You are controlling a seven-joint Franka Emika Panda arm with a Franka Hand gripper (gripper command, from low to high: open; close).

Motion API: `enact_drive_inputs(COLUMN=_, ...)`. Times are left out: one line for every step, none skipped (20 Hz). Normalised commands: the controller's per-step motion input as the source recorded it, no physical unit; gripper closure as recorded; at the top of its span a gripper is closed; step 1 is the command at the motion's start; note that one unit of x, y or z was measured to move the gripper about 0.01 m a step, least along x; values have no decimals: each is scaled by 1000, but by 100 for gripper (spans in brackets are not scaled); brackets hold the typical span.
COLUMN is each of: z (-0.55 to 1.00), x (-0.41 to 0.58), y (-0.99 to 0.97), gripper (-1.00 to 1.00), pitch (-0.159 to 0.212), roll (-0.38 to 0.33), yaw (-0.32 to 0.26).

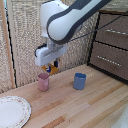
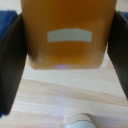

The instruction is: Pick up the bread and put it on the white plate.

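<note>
The white boxy clamp point(image 1: 50, 66) with short dark-blue fingers point(image 2: 11, 65) squeezes the small flat orange-yellow toast point(image 2: 67, 35) tight. It hangs above the light wooden worktable point(image 1: 75, 107), over the pink cup point(image 1: 43, 81). The big round white plate point(image 1: 12, 111) sits well apart.

Orange-yellow toast point(image 1: 48, 68), pink cup point(image 1: 43, 81), blue cup point(image 1: 79, 81), gold-speckled white plate point(image 1: 20, 105), pale wooden worktable point(image 1: 85, 107).

Pincer point(image 1: 50, 67) with toast point(image 1: 48, 68) above pink cup point(image 1: 43, 81), white crockery point(image 1: 12, 111) well apart.

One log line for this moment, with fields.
gripper: shut on flat orange-yellow toast block | toast: lifted off wooden tabletop | round white plate: empty
</note>
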Motion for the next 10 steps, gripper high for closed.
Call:
enact_drive_inputs(z=209, x=240, y=851, gripper=100, pitch=49, roll=123, yaw=4)
enact_drive_inputs(z=154, x=243, y=869, gripper=100, pitch=58, roll=112, yaw=3)
enact_drive_inputs(z=109, x=206, y=886, gripper=100, pitch=56, roll=104, yaw=7)
enact_drive_inputs(z=49, x=194, y=906, gripper=100, pitch=62, roll=88, yaw=11)
enact_drive_inputs(z=0, x=180, y=923, gripper=100, pitch=65, roll=76, yaw=15)
enact_drive_inputs(z=0, x=149, y=957, gripper=100, pitch=63, roll=47, yaw=18)
enact_drive_inputs(z=-9, x=143, y=974, gripper=100, pitch=60, roll=26, yaw=19)
enact_drive_inputs(z=-26, x=140, y=983, gripper=100, pitch=59, roll=17, yaw=20)
enact_drive_inputs(z=-100, x=143, y=1000, gripper=100, pitch=69, roll=0, yaw=20)
enact_drive_inputs(z=-137, x=149, y=1000, gripper=100, pitch=76, roll=0, yaw=21)
